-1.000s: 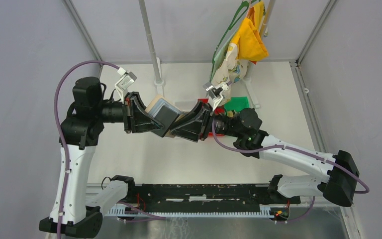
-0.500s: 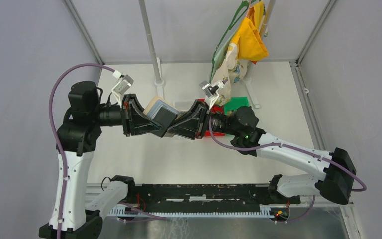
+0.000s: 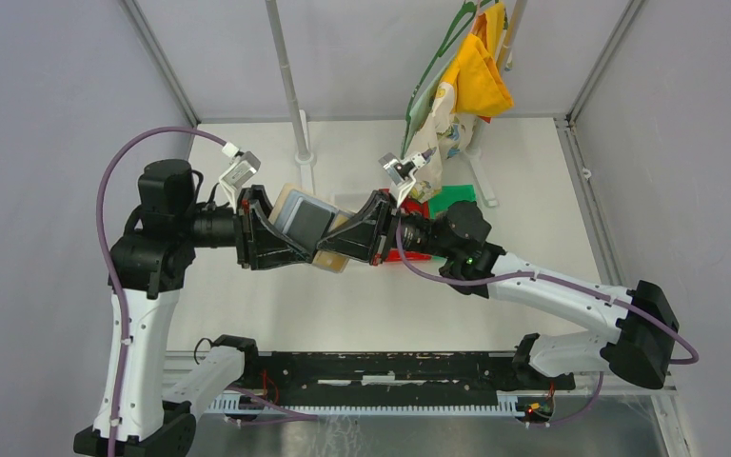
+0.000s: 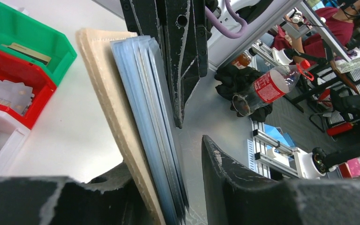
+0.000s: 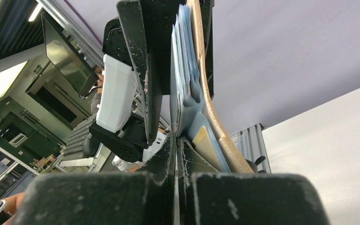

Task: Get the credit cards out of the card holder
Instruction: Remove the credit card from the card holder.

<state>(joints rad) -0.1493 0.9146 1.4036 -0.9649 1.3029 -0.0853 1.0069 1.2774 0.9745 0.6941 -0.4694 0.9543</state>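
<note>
The card holder (image 3: 303, 217), tan with pale blue-grey panels, hangs above the table between both grippers. In the left wrist view the card holder (image 4: 122, 108) stands edge-on. Its tan side leans on one finger of my left gripper (image 4: 168, 159), and a gap separates its blue panels from the other finger (image 4: 229, 183). That gripper (image 3: 290, 240) is open. My right gripper (image 5: 176, 139) is shut on the thin pale edge of a credit card (image 5: 173, 84) that stands in the holder's panels (image 5: 192, 93). From above, the right gripper (image 3: 345, 238) meets the holder's right end.
A red bin (image 3: 409, 253) and a green bin (image 3: 452, 197) sit just behind the right wrist. The left wrist view shows the red bin (image 4: 14, 70) holding pale cards, beside the green bin (image 4: 33, 33). Patterned cloths (image 3: 466, 86) hang at the back right. A pole (image 3: 290, 86) stands behind the holder.
The right jaws have closed flat together at the holder's end. The left jaws have widened, leaving a gap beside the holder. The holder has tipped, and a tan flap now shows below it.
</note>
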